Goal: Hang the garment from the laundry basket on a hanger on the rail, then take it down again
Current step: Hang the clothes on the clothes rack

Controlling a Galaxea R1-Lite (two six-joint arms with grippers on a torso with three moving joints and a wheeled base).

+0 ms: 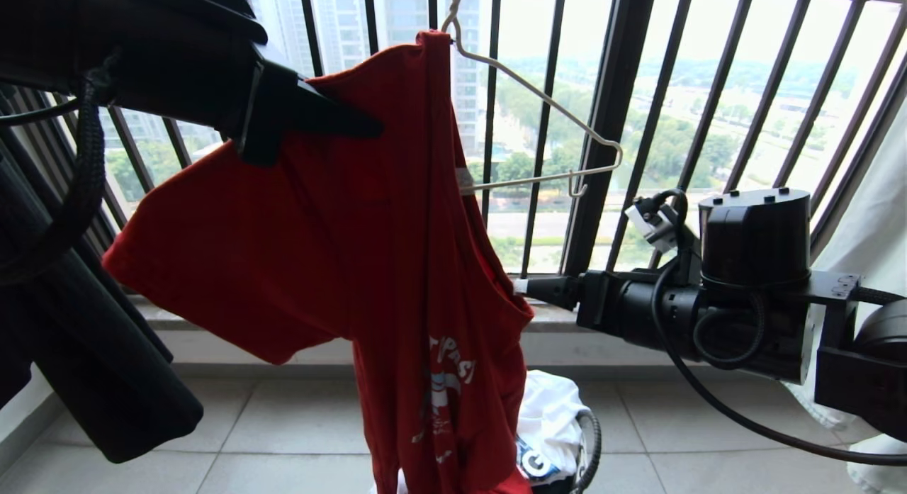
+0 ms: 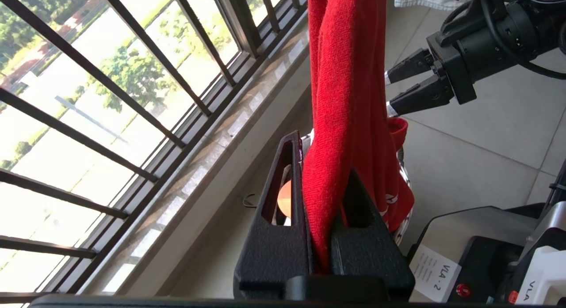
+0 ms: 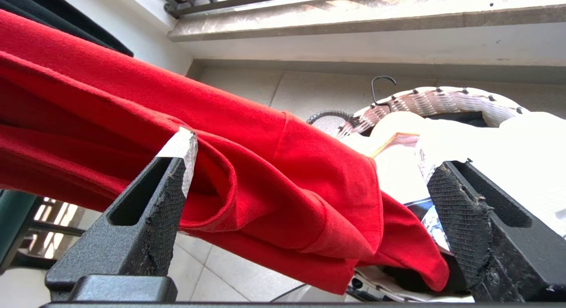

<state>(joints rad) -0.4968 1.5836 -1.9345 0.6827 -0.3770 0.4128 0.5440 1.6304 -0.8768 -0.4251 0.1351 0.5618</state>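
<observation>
The garment [image 1: 340, 232], a red T-shirt with white lettering, hangs partly on the hanger [image 1: 545, 100], a thin white wire one. The hanger's right arm is bare; its left arm is hidden inside the cloth. My left gripper [image 1: 354, 125] is shut on the garment's upper left shoulder, and red cloth [image 2: 336, 100] is pinched between its fingers [image 2: 323, 157]. My right gripper [image 1: 524, 287] stands open at the garment's right edge, with a hanging sleeve [image 3: 265, 166] lying between its wide-apart fingers [image 3: 309, 157]. The laundry basket [image 3: 442, 100] sits on the floor below. The rail is out of view.
The black barred window railing [image 1: 609, 90] and its sill run close behind the garment. White cloth [image 1: 553, 416] lies in the basket, whose black handle [image 1: 594, 437] shows. A pale cloth [image 1: 871, 217] hangs at the far right. My base [image 2: 464, 255] stands on the tiled floor.
</observation>
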